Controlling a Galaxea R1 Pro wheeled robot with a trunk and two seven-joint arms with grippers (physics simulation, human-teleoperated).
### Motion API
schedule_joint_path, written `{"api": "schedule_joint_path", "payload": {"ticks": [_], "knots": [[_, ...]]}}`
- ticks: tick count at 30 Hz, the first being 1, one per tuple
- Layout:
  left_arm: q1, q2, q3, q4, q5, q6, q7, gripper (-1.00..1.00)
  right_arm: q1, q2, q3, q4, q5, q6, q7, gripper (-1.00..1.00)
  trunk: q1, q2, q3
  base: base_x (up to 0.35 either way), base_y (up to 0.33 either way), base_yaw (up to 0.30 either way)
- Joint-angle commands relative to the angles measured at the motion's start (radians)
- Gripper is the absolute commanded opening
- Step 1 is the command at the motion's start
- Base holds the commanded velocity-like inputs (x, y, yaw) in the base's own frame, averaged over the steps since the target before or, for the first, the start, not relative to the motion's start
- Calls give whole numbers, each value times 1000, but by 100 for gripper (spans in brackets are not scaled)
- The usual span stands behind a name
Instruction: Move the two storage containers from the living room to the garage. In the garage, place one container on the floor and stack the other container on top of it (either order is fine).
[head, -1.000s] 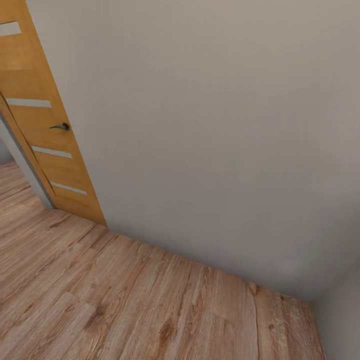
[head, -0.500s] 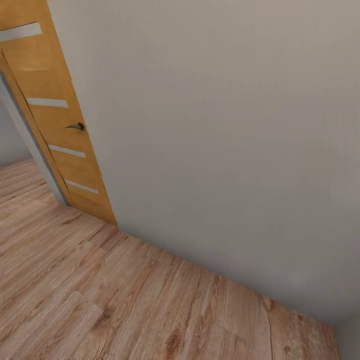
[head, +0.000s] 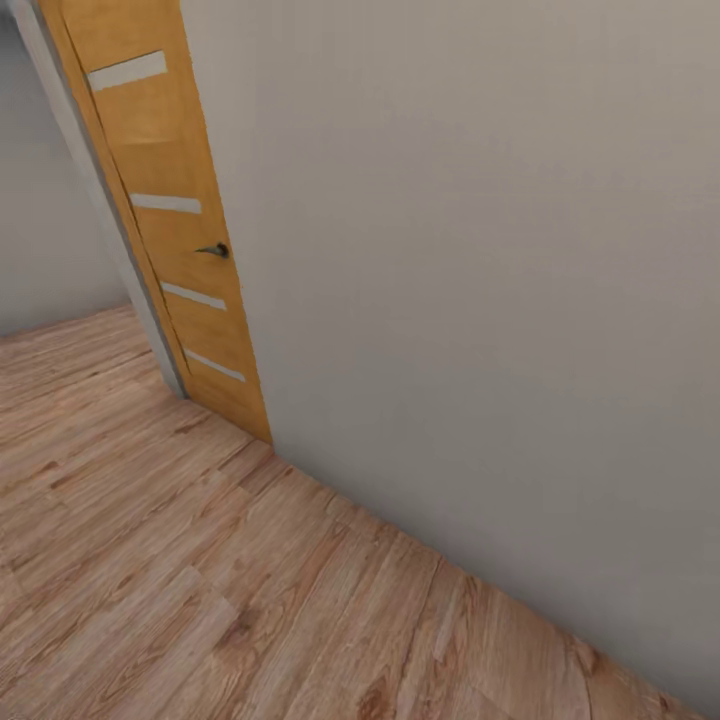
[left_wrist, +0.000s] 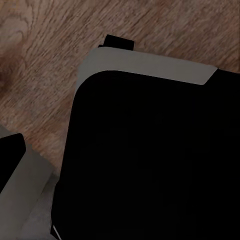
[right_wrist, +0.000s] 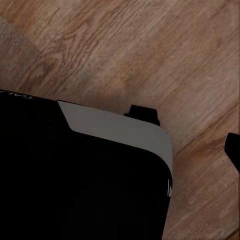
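Beside one grey wall stands one wooden door on plank flooring; gripper states unclear.

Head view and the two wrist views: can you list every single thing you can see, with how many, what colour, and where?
Orange-brown wood-panelled door: one, with four pale stripes, at the head view's upper left, beside the wall.
Small dark door handle: one, on the door's edge nearest the wall.
Plain grey wall: one, across the head view's right and centre.
Pale wood-plank flooring: one surface, along the head view's bottom and left; it also lies beneath both wrist views.
Robot's black body with a grey edge: large, close in both wrist views, above the planks.
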Motion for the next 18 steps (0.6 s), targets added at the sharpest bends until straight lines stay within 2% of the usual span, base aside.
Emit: {"api": "schedule_joint_path", "payload": {"ticks": [1,8,18], "knots": [[-2,0,3,3,8,-6,1,100,0,0,2,0,4,-3,0,100,1,0,-1,328,0,290],[-2,0,3,4,8,-6,1,100,0,0,2,1,5,-3,0,100,1,0,-1,321,0,290],[-2,0,3,3,7,-7,1,100,0,1,3,1,5,-3,0,100,1,0,-1,28,0,290]]}}
